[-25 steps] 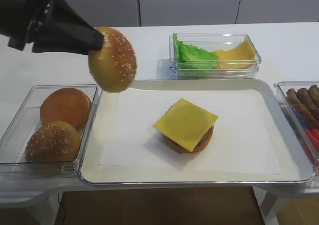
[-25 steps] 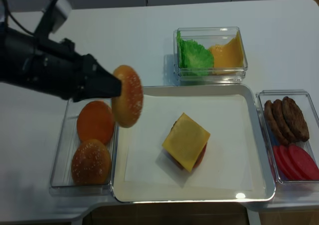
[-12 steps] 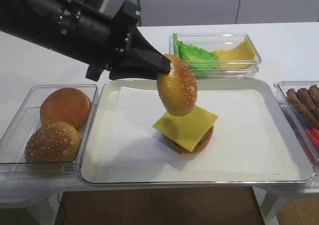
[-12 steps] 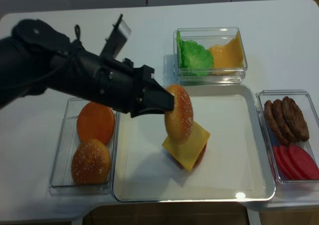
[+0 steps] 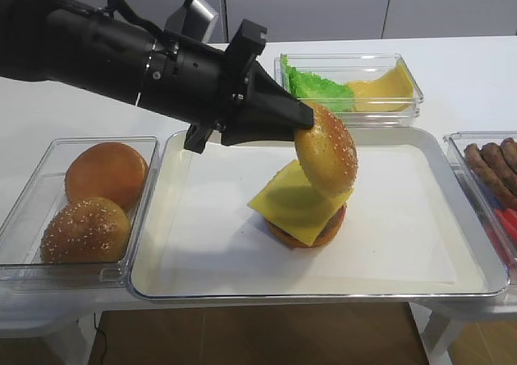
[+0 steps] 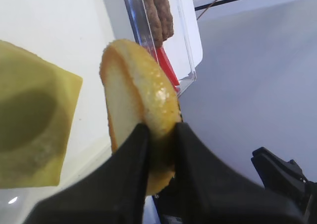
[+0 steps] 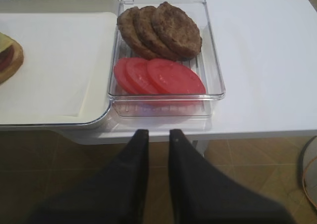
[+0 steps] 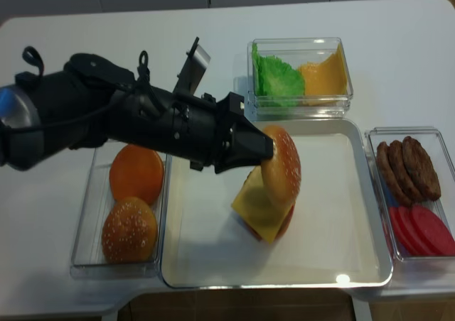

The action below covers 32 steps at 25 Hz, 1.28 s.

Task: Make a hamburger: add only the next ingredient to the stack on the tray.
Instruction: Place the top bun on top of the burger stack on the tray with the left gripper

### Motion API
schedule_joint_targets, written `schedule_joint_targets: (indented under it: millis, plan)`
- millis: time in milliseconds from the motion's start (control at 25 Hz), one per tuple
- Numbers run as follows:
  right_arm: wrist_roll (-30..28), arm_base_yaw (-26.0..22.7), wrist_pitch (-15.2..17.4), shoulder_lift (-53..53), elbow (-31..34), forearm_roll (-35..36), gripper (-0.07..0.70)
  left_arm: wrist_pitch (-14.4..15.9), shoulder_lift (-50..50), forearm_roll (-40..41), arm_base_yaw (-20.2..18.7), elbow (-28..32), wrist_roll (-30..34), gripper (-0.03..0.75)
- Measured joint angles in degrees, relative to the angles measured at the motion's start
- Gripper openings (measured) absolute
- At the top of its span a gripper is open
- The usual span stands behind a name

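We see our left gripper (image 5: 303, 123) clamped on the sesame bun top's (image 5: 326, 160) rim — the bun tilted on edge above the cheese-topped stack (image 5: 300, 205) on the tray (image 5: 186, 280) — while our right gripper (image 7: 154, 137) hangs empty, fingers narrowly apart.

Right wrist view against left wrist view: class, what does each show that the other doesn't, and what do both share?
Only the right wrist view shows the tomato slices whole. Only the left wrist view shows the sesame bun top pinched on edge in the left gripper. Both show the patties in their clear bin.
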Motion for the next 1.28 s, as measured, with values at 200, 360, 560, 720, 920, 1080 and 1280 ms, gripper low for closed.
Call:
schedule_joint_targets:
  millis: [200, 360, 560, 720, 920, 1080, 1280]
  plan:
    - [0.0, 0.0, 0.0, 0.0, 0.0, 0.0, 0.107, -0.53, 1.53, -1.26, -0.2, 0.0, 0.0, 0.109]
    - [0.0, 0.0, 0.0, 0.0, 0.04, 0.0, 0.106, -1.16, 1.66, -1.57, -0.2, 0.0, 0.14, 0.109]
    - [0.0, 0.0, 0.0, 0.0, 0.13, 0.0, 0.106, -2.59, 1.66, -1.57, -0.2, 0.0, 0.14, 0.108]
    - [0.0, 0.0, 0.0, 0.0, 0.13, 0.0, 0.106, -3.09, 1.66, -1.83, -0.2, 2.4, 0.62, 0.106]
    - [0.0, 0.0, 0.0, 0.0, 0.13, 0.0, 0.106, -3.21, 1.66, -7.24, -0.2, 5.84, 4.86, 0.101]
    - [0.0, 0.0, 0.0, 0.0, 0.13, 0.0, 0.106, -3.32, 1.66, -13.91, -0.2, 6.49, 9.1, 0.1]
    - [0.0, 0.0, 0.0, 0.0, 0.13, 0.0, 0.106, -2.95, 1.66, -15.84, -0.2, 6.49, 10.55, 0.099]
